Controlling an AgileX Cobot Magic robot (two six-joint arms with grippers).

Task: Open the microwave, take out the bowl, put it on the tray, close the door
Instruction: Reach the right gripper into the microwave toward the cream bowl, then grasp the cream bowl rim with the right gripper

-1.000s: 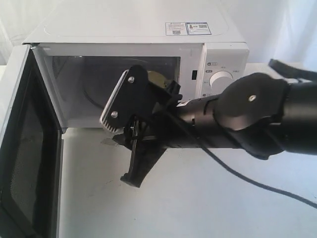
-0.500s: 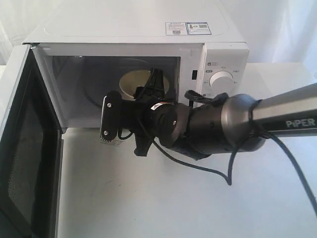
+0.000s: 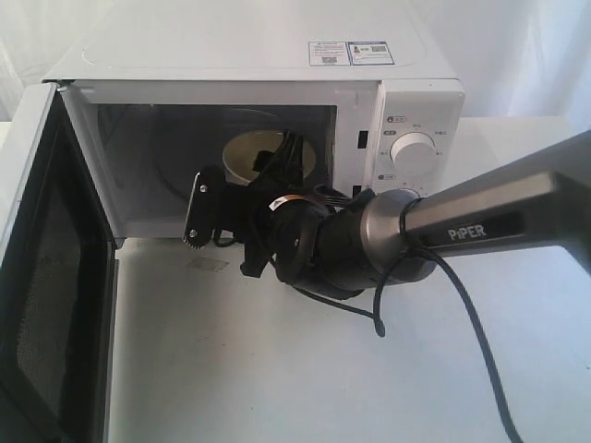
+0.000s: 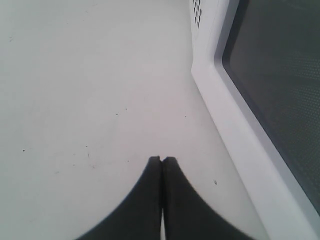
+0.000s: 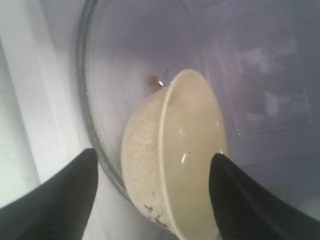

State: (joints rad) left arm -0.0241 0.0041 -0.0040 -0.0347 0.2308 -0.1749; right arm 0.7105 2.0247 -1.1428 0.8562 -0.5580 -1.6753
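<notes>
**Microwave** (image 3: 249,41): white casing, white dial (image 3: 413,149); top stickers (image 3: 351,53) white, one edged in blue.
**Door** (image 3: 55,305): white frame, black inner face with a fine dotted mesh.
**Bowl** (image 5: 170,170): cream, paler inside, with small dark marks, possibly floral, low on its outer wall.
**Right pincer** (image 3: 222,242) and left pincer (image 4: 161,160): black.
**Right arm link** (image 3: 499,217): silver-grey with white "PIPER" lettering.
**Worktop** (image 3: 277,369): off-white with sparse dark specks.

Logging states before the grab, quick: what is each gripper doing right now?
Left gripper: closed, holding nothing.
Right gripper: open, aimed at the bowl, not gripping it.
</notes>
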